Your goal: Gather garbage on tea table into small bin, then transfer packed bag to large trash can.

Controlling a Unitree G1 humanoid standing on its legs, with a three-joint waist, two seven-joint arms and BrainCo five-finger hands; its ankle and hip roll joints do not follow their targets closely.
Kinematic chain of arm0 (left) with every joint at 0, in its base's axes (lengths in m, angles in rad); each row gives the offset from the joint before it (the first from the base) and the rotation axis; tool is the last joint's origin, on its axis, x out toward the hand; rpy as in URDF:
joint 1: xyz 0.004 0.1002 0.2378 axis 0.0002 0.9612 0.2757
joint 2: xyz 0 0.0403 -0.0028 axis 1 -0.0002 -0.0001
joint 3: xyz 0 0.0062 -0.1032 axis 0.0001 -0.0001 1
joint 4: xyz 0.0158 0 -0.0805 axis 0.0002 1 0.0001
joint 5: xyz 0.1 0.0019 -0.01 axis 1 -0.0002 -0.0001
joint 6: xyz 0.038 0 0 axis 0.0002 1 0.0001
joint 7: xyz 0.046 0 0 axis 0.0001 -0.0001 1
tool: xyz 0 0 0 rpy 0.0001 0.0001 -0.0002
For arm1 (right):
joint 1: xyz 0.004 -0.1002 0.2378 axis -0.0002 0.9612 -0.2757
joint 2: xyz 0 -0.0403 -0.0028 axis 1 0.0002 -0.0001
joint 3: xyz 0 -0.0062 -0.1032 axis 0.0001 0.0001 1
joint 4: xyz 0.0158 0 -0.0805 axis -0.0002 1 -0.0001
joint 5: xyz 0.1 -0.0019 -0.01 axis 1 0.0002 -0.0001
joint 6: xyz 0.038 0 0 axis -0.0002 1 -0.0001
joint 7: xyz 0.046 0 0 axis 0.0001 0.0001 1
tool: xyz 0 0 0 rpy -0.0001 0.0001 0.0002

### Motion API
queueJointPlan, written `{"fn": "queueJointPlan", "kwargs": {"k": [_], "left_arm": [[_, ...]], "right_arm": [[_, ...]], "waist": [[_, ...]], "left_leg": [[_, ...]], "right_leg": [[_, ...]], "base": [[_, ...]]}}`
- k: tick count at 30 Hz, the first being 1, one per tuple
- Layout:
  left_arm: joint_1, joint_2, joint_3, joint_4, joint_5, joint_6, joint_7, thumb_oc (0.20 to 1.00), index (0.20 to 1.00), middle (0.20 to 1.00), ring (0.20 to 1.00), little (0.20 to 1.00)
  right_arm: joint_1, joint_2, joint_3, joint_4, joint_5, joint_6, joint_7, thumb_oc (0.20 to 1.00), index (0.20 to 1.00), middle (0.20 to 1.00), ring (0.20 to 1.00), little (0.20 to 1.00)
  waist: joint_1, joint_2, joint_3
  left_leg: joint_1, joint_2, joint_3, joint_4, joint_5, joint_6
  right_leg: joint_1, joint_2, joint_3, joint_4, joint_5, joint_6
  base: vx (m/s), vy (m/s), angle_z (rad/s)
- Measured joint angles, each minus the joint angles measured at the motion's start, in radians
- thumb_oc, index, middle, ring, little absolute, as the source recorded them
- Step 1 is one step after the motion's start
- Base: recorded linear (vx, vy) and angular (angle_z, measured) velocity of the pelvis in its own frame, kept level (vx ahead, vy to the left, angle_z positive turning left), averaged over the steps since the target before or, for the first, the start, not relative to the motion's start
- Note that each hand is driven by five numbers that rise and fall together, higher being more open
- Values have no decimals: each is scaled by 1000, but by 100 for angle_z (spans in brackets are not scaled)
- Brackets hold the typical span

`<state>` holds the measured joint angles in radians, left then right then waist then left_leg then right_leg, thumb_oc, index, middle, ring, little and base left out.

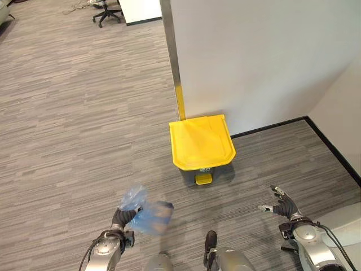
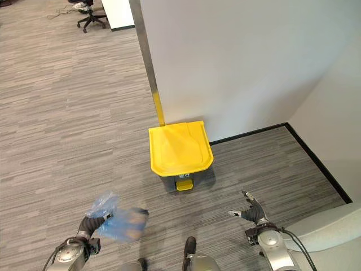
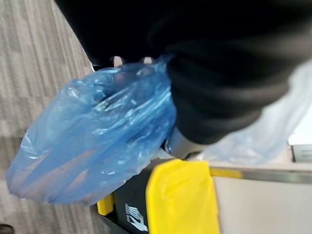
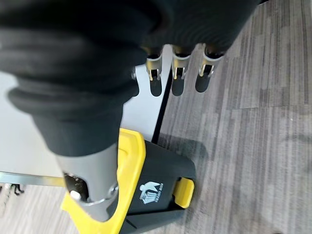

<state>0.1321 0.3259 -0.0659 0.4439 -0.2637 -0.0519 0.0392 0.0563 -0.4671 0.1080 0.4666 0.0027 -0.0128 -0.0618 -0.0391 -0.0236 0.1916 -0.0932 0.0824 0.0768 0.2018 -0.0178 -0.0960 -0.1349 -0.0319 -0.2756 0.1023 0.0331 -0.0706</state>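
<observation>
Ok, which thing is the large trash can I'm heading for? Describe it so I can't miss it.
Look at the white wall ahead, where a metal corner strip runs down to the grey carpet floor. At its foot stands the dark grey trash can with a closed yellow lid and a yellow foot pedal. It is the only yellow-topped thing on the floor.

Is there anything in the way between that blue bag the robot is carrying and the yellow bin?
The floor between the blue bag, held in the left hand, and the bin shows nothing lying on it. The bin's yellow lid is down, though, so the opening is covered. The right hand hangs open, holding nothing.
</observation>
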Motion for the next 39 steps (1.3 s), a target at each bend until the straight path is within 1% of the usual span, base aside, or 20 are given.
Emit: {"fn": "queueJointPlan", "kwargs": {"k": [1, 3, 4, 6, 9, 12, 13, 14, 17, 18, 21, 22, 23, 25, 27, 28, 31, 32, 35, 39], "left_arm": [[-17, 0, -4, 2, 0, -1, -1, 200, 200, 200, 200, 200], [-15, 3, -3, 3, 0, 0, -1, 200, 200, 200, 200, 200], [-5, 2, -5, 3, 0, 1, -1, 200, 200, 200, 200, 200], [-6, 2, -4, 4, 0, 1, -2, 200, 200, 200, 200, 200], [24, 3, 0, 3, 1, 9, -2, 200, 200, 200, 200, 200], [36, 2, 1, 4, 4, 12, -4, 200, 200, 200, 200, 200], [37, 4, 3, 3, 5, 12, -4, 200, 200, 200, 200, 200], [31, 6, 10, 2, 5, 15, -3, 200, 200, 200, 200, 200], [28, 10, 22, 2, 5, 16, -3, 200, 200, 200, 200, 200], [27, 20, 32, 2, 5, 16, 1, 200, 200, 200, 200, 200], [17, 51, 43, 2, 5, 16, 4, 200, 200, 200, 200, 200], [19, 52, 56, 6, 4, 16, 6, 200, 200, 200, 200, 200], [14, 50, 66, 8, 4, 16, 9, 200, 200, 200, 200, 200], [16, 51, 67, 13, 4, 16, 18, 200, 200, 200, 200, 200], [21, 50, 68, 12, 4, 16, 18, 200, 200, 200, 200, 200], [25, 43, 66, 8, 4, 16, 16, 200, 200, 200, 200, 200], [45, 40, 67, 0, 4, 16, 10, 200, 200, 200, 200, 200], [56, 39, 66, 0, 4, 16, 8, 200, 200, 200, 200, 200], [54, 25, 66, 0, 4, 17, 4, 200, 200, 200, 200, 200], [50, 17, 65, 0, 1, 17, 2, 200, 200, 200, 200, 200]], "right_arm": [[-1, 3, -1, 2, 1, 1, -2, 1000, 1000, 1000, 1000, 1000], [-8, 13, 0, 2, 1, 0, -2, 1000, 1000, 1000, 1000, 1000], [-7, 19, -2, 3, 1, -1, -4, 1000, 1000, 1000, 1000, 1000], [6, 33, 0, 11, 1, 0, -15, 1000, 1000, 1000, 1000, 1000], [19, 45, 1, 10, 0, 1, -15, 1000, 1000, 1000, 1000, 1000], [31, 43, -7, 9, -1, 4, -15, 1000, 1000, 1000, 1000, 1000], [32, 44, -7, 7, -1, 4, -15, 1000, 1000, 1000, 1000, 1000], [35, 47, -2, 4, -1, 4, -14, 1000, 1000, 1000, 1000, 1000], [34, 49, 1, 5, -1, 14, -10, 1000, 1000, 1000, 1000, 1000], [28, 49, 1, 2, -1, 14, -9, 1000, 1000, 1000, 1000, 1000], [25, 52, 1, 1, -1, 15, -1, 1000, 1000, 1000, 1000, 1000], [19, 53, 1, 1, -1, 15, 1, 1000, 1000, 1000, 1000, 1000], [6, 53, 1, -3, -1, 16, 1, 1000, 1000, 1000, 1000, 1000], [9, 55, 2, -2, -1, 18, 1, 1000, 1000, 1000, 1000, 1000], [34, 64, 2, -2, -1, 21, 2, 1000, 1000, 1000, 1000, 1000], [49, 65, 0, 3, -1, 21, 2, 1000, 1000, 1000, 1000, 1000], [43, 61, -2, 3, -1, 20, 2, 1000, 1000, 1000, 1000, 1000], [28, 58, -2, 2, 0, 19, 1, 1000, 1000, 1000, 1000, 1000], [21, 49, -3, 2, 1, 19, 0, 1000, 1000, 1000, 1000, 1000], [20, 41, -4, 3, 1, 19, 0, 1000, 1000, 1000, 1000, 1000]], "waist": [[0, -10, 6], [8, -23, 16], [9, -24, 19], [18, -35, 29], [22, -20, 34], [8, 10, 24], [11, 18, 20], [16, 14, 24], [23, 11, 24], [23, 8, 25], [30, -4, 32], [33, -5, 36], [30, 5, 49], [23, 6, 52], [24, -12, 54], [19, -14, 52], [29, -2, 42], [32, 3, 39], [32, 2, 34], [22, 2, 25]], "left_leg": [[-25, -6, 60, -34, -9, 2], [-47, -4, 73, -113, 3, -1], [-64, 0, 76, -118, 6, -2], [-98, 8, 130, -114, 31, -1], [-52, -1, 133, -146, 43, 21], [22, -19, 121, -184, 55, 41], [42, -22, 120, -208, 79, 72], [38, -34, 126, -212, 96, 98], [48, -55, 155, -211, 74, 130], [46, -67, 166, -208, 68, 139], [62, -102, 179, -211, 37, 161], [71, -112, 181, -212, 30, 166], [79, -116, 189, -213, 23, 171], [82, -122, 179, -212, 16, 167], [113, -133, 154, -213, 6, 158], [135, -129, 111, -211, -6, 140], [133, -95, 95, -211, -7, 119], [133, -82, 94, -211, -6, 117], [143, -70, 77, -210, -6, 117], [168, -67, 68, -223, -8, 114]], "right_leg": [[28, 6, -5, -55, 3, 7], [63, 25, -11, -109, 31, 3], [92, 36, -13, -136, 25, 7], [118, 46, -19, -163, 29, 12], [154, 67, 7, -161, 25, 15], [150, 83, 35, -149, 21, 26], [134, 86, 46, -134, 17, 31], [111, 74, 59, -104, 9, 48], [65, 40, 86, -4, -30, 77], [37, 16, 88, 50, -68, 92], [-18, -30, 105, 173, -122, 119], [-58, -47, 117, 248, -147, 142], [-123, -74, 116, 290, -168, 153], [-164, -81, 142, 233, -148, 165], [-136, -83, 168, 145, -92, 166], [-65, -66, 175, 56, 19, 141], [-11, -22, 157, -50, 78, 104], [5, -7, 155, -85, 105, 82], [58, 12, 139, -161, 127, 64], [86, 22, 143, -180, 127, 63]], "base": [[92, 23, 14], [131, 57, -1], [105, 54, 7], [143, 118, -1], [183, 157, -28], [118, 140, -27], [95, 148, -42], [128, 197, -29], [65, 88, -20], [100, 90, -14], [141, 71, -11], [169, 5, -21], [193, -19, -14], [154, -42, 17], [227, -117, 56], [226, -141, 65], [126, -74, 22], [120, -56, -4], [58, -5, 6], [28, 55, -2]]}}
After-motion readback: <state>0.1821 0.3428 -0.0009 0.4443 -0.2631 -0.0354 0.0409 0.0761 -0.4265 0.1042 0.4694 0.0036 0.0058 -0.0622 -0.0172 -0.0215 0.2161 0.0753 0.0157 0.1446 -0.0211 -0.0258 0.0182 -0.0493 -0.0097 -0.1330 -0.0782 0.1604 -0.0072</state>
